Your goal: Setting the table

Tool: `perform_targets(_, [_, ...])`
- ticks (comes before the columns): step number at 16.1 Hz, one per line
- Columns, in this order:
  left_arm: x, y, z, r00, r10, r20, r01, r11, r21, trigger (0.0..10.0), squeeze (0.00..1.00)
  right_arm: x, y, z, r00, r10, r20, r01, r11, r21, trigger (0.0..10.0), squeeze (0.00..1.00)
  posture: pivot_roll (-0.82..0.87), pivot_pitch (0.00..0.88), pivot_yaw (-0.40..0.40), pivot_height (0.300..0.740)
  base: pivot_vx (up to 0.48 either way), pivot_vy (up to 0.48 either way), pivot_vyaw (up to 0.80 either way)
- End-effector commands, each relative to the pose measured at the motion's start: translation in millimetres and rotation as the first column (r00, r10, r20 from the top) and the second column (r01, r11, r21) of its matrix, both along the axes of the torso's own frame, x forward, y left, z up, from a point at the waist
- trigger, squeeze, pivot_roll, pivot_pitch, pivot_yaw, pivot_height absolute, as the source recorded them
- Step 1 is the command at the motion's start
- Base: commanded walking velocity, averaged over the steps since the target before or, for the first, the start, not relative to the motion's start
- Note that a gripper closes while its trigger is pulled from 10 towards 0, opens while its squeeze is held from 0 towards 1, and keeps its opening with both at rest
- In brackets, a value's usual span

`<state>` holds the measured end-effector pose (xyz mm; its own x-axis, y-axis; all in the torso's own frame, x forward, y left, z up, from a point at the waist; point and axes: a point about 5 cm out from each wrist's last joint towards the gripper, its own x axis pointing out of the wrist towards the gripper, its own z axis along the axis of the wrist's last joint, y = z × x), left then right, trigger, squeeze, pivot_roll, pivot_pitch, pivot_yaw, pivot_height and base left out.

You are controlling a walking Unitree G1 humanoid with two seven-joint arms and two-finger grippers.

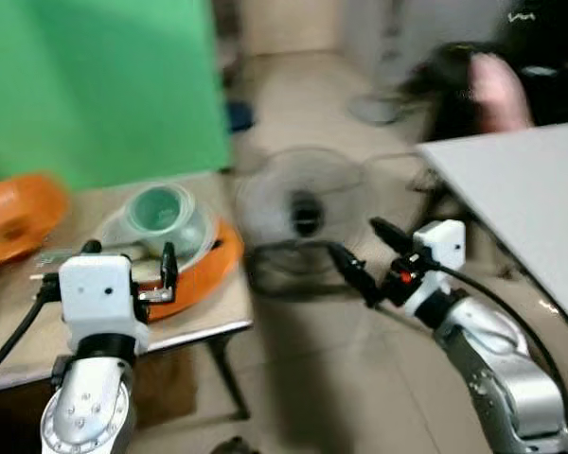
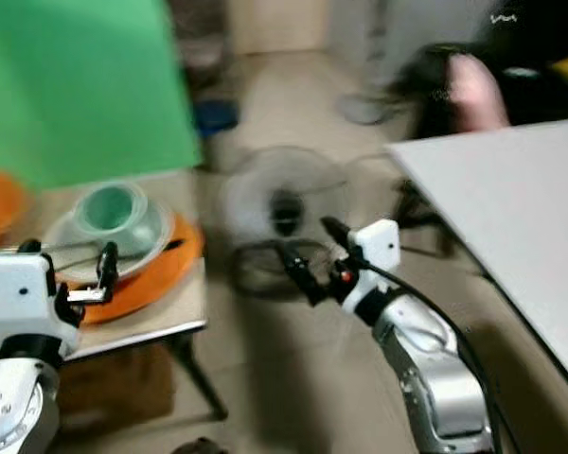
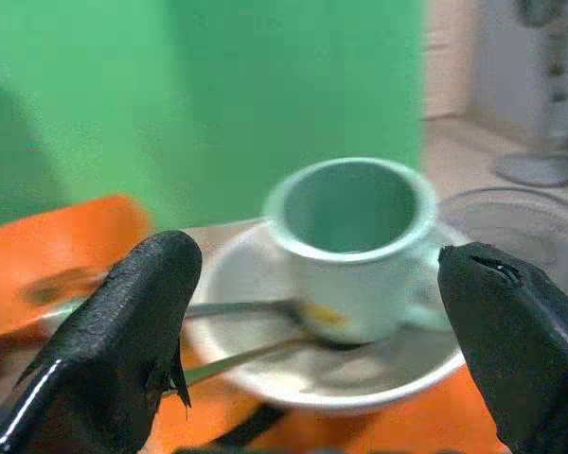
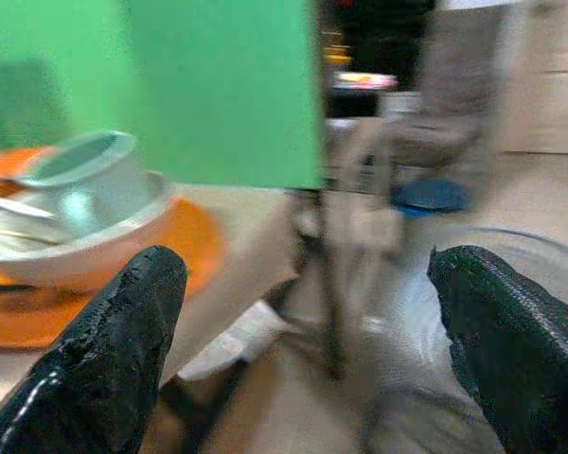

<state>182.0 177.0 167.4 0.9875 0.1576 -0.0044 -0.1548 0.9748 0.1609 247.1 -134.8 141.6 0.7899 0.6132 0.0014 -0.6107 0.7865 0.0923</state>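
Pale green ceramic cup (image 3: 355,241) sits stacked in a white bowl (image 3: 360,374) just ahead of your left hand (image 3: 331,350), fingers spread; right hand (image 1: 367,255) released too. Nudge the stack and it could topple off the surface (image 1: 208,317).

Before you: small side table (image 1: 208,322) bearing two orange plates (image 1: 213,270) (image 1: 14,219) (views blurred); grey table (image 1: 525,203) at right.
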Motion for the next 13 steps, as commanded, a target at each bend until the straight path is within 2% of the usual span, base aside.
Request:
perform_targets(1, [-2.9,1.4,3.1,1.0,0.007,0.013,-0.007,1.0,0.004,10.0,0.0,-1.0,3.0,4.4,0.999,0.029,0.014,-0.029,1.0,0.012,10.0,1.0,0.06,0.0,0.03,0.74,0.0,0.48,0.8])
perform_targets(4, [-6.2,2.0,2.7,1.0,0.014,0.006,-0.014,1.0,0.018,10.0,0.0,-1.5,5.0,2.3,0.999,0.031,0.003,-0.031,0.999,0.016,10.0,1.0,0.08,0.0,0.023,0.74,0.0,0.48,0.8])
perform_targets(5, [-5.9,2.6,4.2,1.0,0.004,0.006,-0.004,0.999,0.044,10.0,0.0,0.3,3.5,2.2,1.0,-0.009,0.005,0.009,1.0,0.022,10.0,1.0,0.08,0.0,0.021,0.74,0.0,0.48,0.0])
perform_targets(6, [-4.5,3.7,7.1,1.0,-0.007,0.014,0.006,0.998,0.054,10.0,0.0,3.7,0.8,0.2,0.997,-0.063,-0.036,0.064,0.997,0.031,10.0,1.0,0.08,0.0,0.019,0.74,0.0,0.48,0.0])
perform_targets(7, [-2.5,5.3,10.1,1.0,-0.023,0.017,0.022,0.997,0.069,10.0,0.0,5.4,0.6,3.8,0.996,-0.082,-0.02,0.083,0.996,0.036,10.0,0.05,0.08,0.0,0.019,0.74,0.0,0.0,0.0])
perform_targets(8, [-0.1,7.3,11.4,0.999,-0.041,0.009,0.04,0.996,0.081,10.0,0.0,9.2,0.4,10.4,0.992,-0.124,0.002,0.124,0.991,0.051,10.0,0.0,0.08,0.0,0.02,0.74,0.0,0.0,0.0])
perform_targets(10, [2.1,7.5,9.7,0.998,-0.058,-0.004,0.058,0.998,0.038,10.0,0.0,16.4,0.8,19.8,0.986,-0.164,-0.017,0.165,0.982,0.089,10.0,0.0,0.07,0.0,0.023,0.74,0.0,0.0,0.0])
perform_targets(12, [5.3,2.9,7.9,0.995,-0.098,-0.019,0.098,0.994,0.036,10.0,0.0,21.6,4.4,24.0,0.99,-0.134,-0.032,0.136,0.988,0.067,10.0,0.0,0.07,0.0,0.021,0.74,0.0,0.0,0.0])
perform_targets(13, [7.7,-1.6,8.2,0.99,-0.141,-0.024,0.142,0.989,0.038,10.0,0.0,23.9,9.2,26.7,0.997,-0.074,-0.032,0.075,0.996,0.042,10.0,0.0,0.07,0.0,0.02,0.74,0.0,0.0,0.0])
